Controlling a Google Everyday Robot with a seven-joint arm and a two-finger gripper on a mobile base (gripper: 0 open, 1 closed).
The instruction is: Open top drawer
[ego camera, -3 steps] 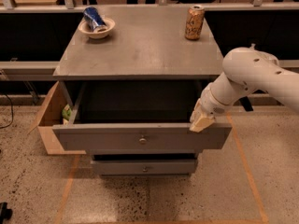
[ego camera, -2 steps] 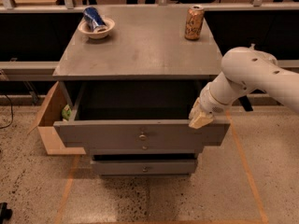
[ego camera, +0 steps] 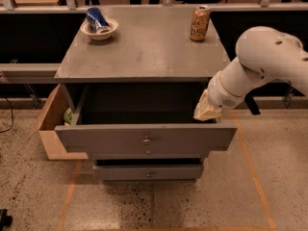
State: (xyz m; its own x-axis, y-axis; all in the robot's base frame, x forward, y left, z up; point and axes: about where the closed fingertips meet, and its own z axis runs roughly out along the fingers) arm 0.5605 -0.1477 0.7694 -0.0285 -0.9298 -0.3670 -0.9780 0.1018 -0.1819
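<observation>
At the right rim of the open grey wooden top drawer (ego camera: 106, 139) sits the cream hand (ego camera: 206, 112), its grip impossible to tell.

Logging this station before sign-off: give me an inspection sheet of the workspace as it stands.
Surface: grey cabinet top, holding two items.
Job's things: top drawer pulled well out, knob facing front.
Clutter: bowl with a blue can lying in it, back left; brown can upright, back right.
Grippers: claw at the open drawer's right side.
Cables: thin dark cable on the floor, far left.
Surroundings: cardboard box left of the cabinet; orange tape lines on speckled floor.
</observation>
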